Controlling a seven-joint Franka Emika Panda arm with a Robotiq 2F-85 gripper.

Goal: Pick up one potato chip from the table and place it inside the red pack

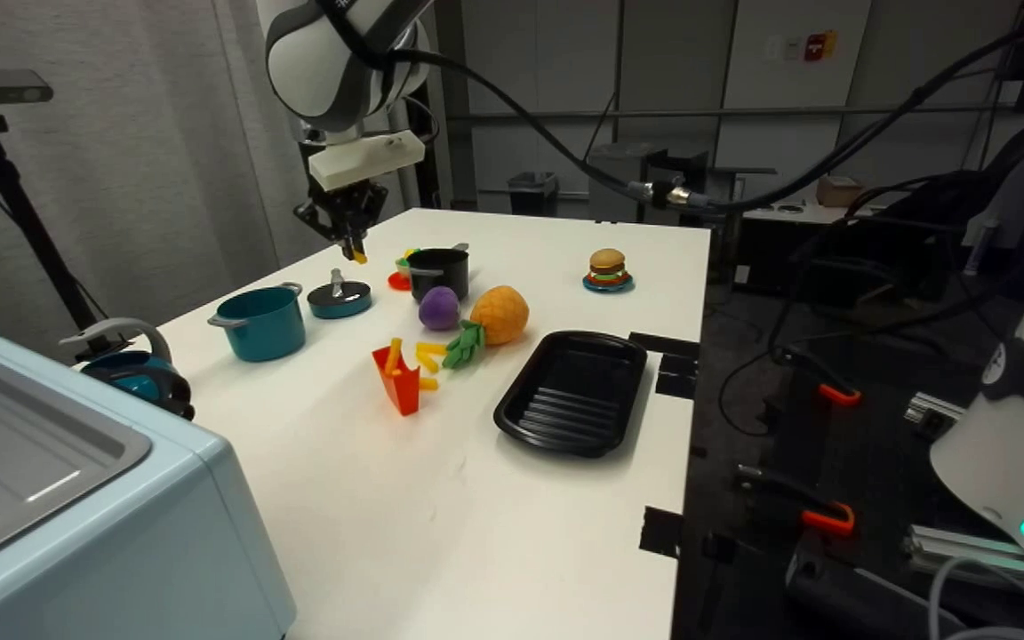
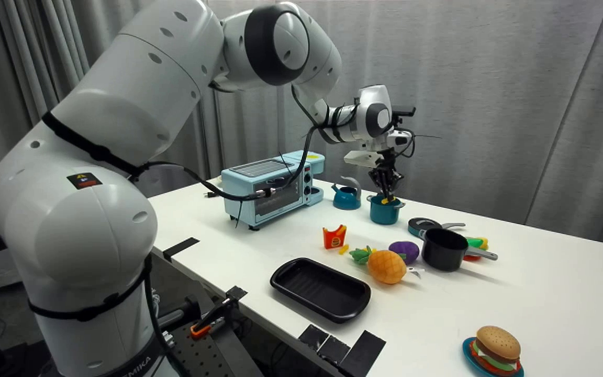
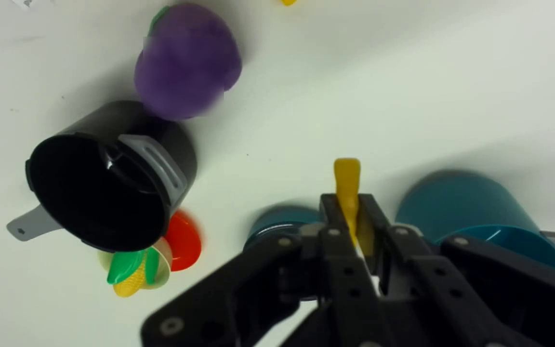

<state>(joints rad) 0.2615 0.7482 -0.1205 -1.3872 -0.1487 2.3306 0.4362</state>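
Pinching one yellow toy french fry [image 3: 347, 176], your gripper [image 3: 349, 205] was clamped on it right of centre in the wrist view, the fry's tip protruding, probably so that end could enter first. The red fry carton [image 1: 402, 389] stood upright left of centre in an exterior view, presumably keeping its mouth upward.

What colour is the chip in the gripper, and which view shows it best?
Yellow; the chip shows best in the wrist view.
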